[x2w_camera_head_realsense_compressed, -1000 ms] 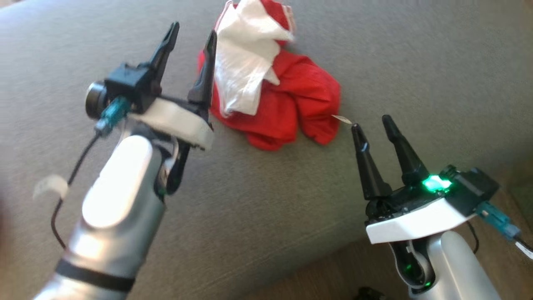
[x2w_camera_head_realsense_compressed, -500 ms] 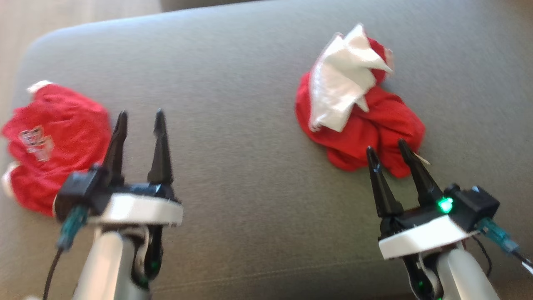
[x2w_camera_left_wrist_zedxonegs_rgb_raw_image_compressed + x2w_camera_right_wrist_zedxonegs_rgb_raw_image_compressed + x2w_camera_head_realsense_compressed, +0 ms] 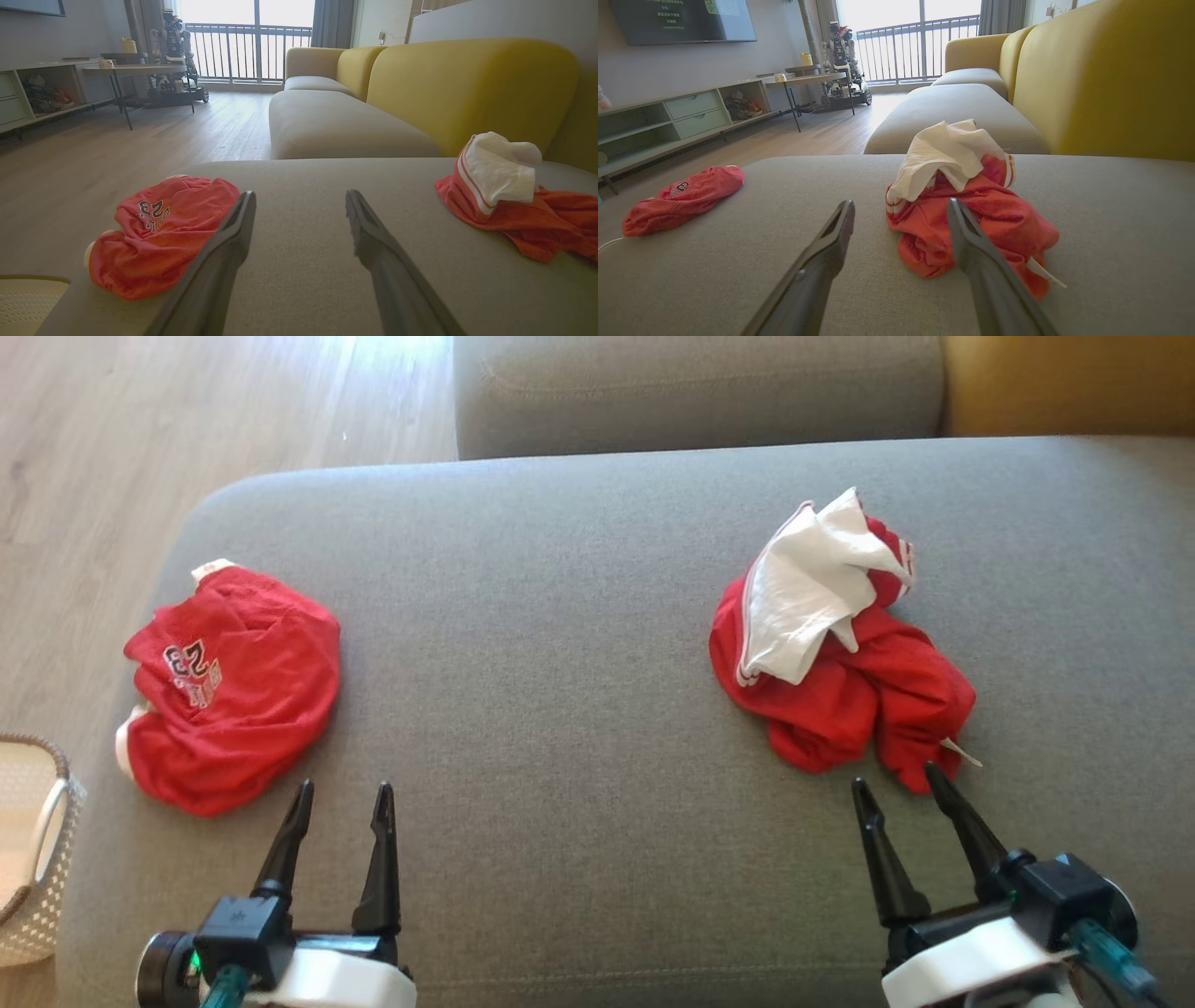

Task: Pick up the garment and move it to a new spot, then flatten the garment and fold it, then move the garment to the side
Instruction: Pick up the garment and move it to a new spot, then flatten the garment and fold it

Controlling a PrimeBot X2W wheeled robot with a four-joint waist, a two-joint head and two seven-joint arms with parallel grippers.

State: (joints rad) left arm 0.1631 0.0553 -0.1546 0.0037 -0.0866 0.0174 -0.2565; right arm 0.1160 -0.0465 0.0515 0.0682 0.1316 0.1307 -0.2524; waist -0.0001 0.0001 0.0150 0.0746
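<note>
A crumpled red-and-white garment (image 3: 840, 653) lies on the right of the grey sofa seat (image 3: 560, 663). My right gripper (image 3: 894, 777) stands open just in front of it, one fingertip at its near red edge, nothing between the fingers. The right wrist view has this garment (image 3: 971, 219) right ahead of the open right gripper (image 3: 901, 203). A second red garment (image 3: 233, 681) with a printed number lies bunched at the seat's left end. My left gripper (image 3: 343, 793) is open and empty, just right of and in front of it. The left wrist view holds both garments (image 3: 159, 233) (image 3: 514, 205).
A pale woven basket (image 3: 37, 859) stands on the floor at the seat's left front corner. Wooden floor (image 3: 187, 429) runs beyond the seat's left edge. Another grey seat cushion (image 3: 700, 392) and a yellow backrest (image 3: 467, 84) lie behind.
The head camera has swung, bringing the left red garment and basket into view. My left gripper has drawn back from beside the red-and-white garment to the front left. Both grippers stayed open.
</note>
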